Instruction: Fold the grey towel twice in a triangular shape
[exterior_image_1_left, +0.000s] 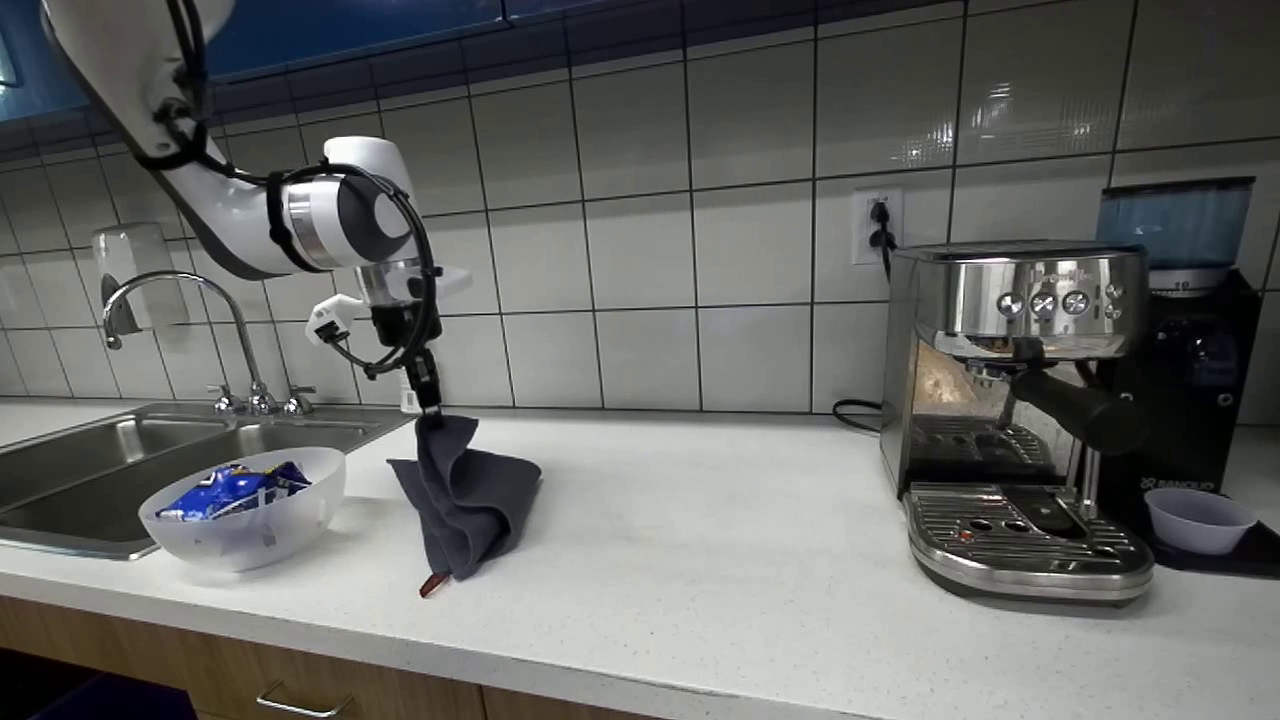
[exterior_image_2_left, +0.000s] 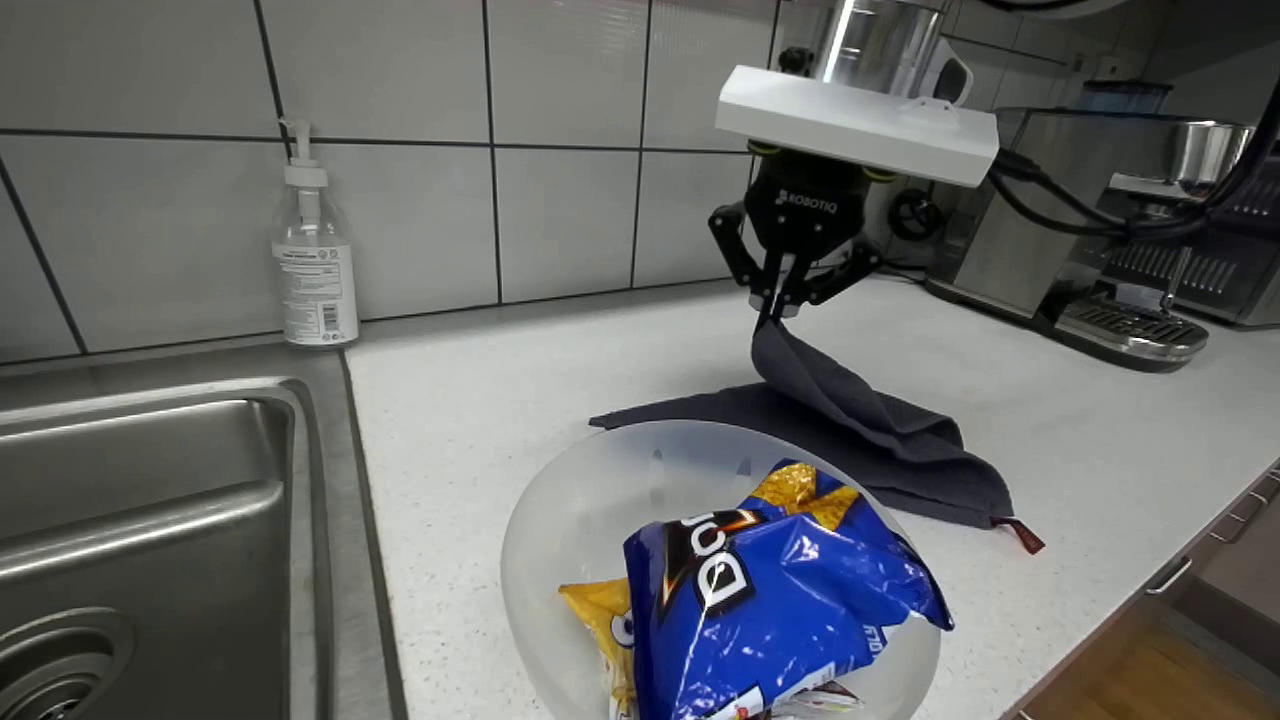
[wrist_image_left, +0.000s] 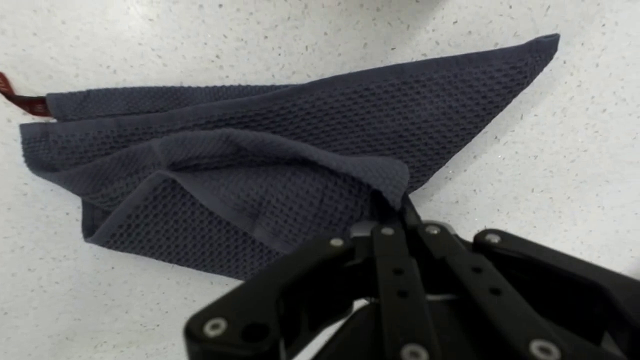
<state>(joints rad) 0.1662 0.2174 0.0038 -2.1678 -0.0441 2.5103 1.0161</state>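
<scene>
The claw (exterior_image_2_left: 776, 306) points down at the worktop (exterior_image_1_left: 720, 530), pinching a bit of the grey towel (exterior_image_1_left: 482, 500) and lifting it clear of the surface. The rest of the towel lies on the worktop in uneven layers. In the wrist view one long pointed corner stretches out flat to one side, while the other end bunches into loose folds, with a red tag (wrist_image_left: 31, 103) sticking out from its edge. Near the towel but apart from it sits a frosted bowl (exterior_image_2_left: 560, 520) holding a blue chip bag (exterior_image_2_left: 780, 600) and a yellow packet (exterior_image_2_left: 602, 612). The sink (exterior_image_2_left: 350, 560) lies beyond the bowl, with a pump bottle (exterior_image_2_left: 318, 280) standing at its back corner. Well apart, at the far side, are an espresso machine (exterior_image_1_left: 985, 420) and a black grinder (exterior_image_1_left: 1185, 360).
</scene>
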